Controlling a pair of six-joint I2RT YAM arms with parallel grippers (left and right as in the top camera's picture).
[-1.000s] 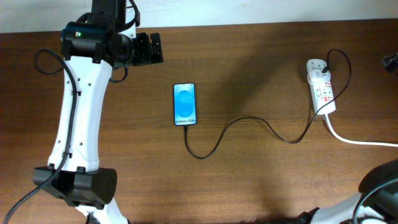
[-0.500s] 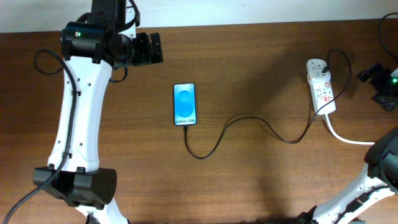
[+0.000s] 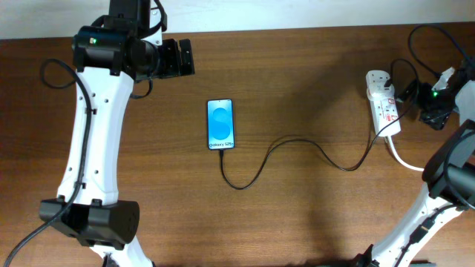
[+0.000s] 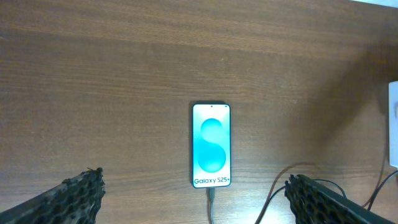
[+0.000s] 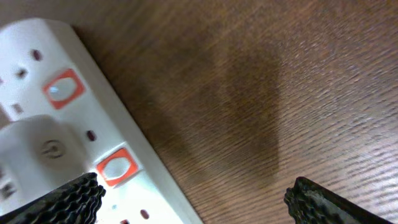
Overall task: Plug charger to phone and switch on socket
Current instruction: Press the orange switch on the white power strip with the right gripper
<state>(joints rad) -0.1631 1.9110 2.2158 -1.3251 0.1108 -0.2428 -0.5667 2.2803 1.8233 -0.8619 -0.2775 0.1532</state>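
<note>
1. The right arm (image 3: pixel 453 170) has swung in from the right edge. A second ago only a dark tip showed there. Now the right gripper (image 5: pixel 194 193) hangs just right of the socket (image 3: pixel 383 104), apart from it, with its jaws spread wide.
2. The left gripper (image 3: pixel 185 58) is where it was, at the far left above the table (image 3: pixel 312 59). Its jaws are wide and it holds nothing. The phone (image 3: pixel 220 124), the charger (image 3: pixel 297 144) and the socket have not moved.
3. The right wrist view cuts the socket off at the left and bottom edges, showing only two red-framed switches (image 5: pixel 64 87) and part of a raised white plug body (image 5: pixel 37 143). Whether the switches are on or off cannot be told.
4. The white cord (image 3: pixel 415 165) runs to the right and passes out of sight behind the right arm.
5. The phone lies flat left of the table's middle, its screen lit blue with "Galaxy S25+" in dark letters along its near end.
6. The charger's tip meets the phone's near edge. From there the thin black cable loops near, then curves right and far to the socket.
</note>
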